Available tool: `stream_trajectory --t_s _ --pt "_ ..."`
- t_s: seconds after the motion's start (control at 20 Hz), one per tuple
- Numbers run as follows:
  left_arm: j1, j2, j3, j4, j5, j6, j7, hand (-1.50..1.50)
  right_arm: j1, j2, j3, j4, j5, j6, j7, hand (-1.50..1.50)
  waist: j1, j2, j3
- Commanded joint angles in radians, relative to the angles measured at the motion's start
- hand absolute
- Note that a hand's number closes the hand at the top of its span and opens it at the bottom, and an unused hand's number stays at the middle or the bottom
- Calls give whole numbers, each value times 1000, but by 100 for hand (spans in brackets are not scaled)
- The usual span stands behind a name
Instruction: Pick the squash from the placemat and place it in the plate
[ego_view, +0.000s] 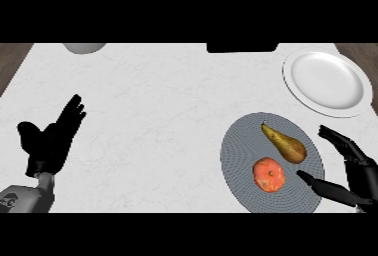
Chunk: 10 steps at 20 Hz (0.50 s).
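Yellow-brown pear (284, 143) lies on grey round placemat (272, 162), upper part, tilted. Orange round squash (269, 174) just below it, apart. Right hand (347, 167) at placemat's right edge, fingers spread, grasping nothing, thumb near squash. White plate (328, 82) up-right, bare. Left hand (52, 140) rests far left, fingers straight up.

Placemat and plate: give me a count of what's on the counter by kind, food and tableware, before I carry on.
Food: 2, a pear and the round orange squash, both on the placemat
Placemats: 1
Plates: 1, the white plate, nothing on it
Total: 4
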Motion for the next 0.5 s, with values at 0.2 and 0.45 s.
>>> stream_trajectory --t_s 0.2,0.45 --pt "-43 -34 16 -17 -26 -1 57 0 144 -80 29 15 172 16 -115 -150 21 1 -1" --pt "28 -59 13 -85 -57 -7 59 0 146 -102 29 -31 247 12 -17 -150 28 0 -1"
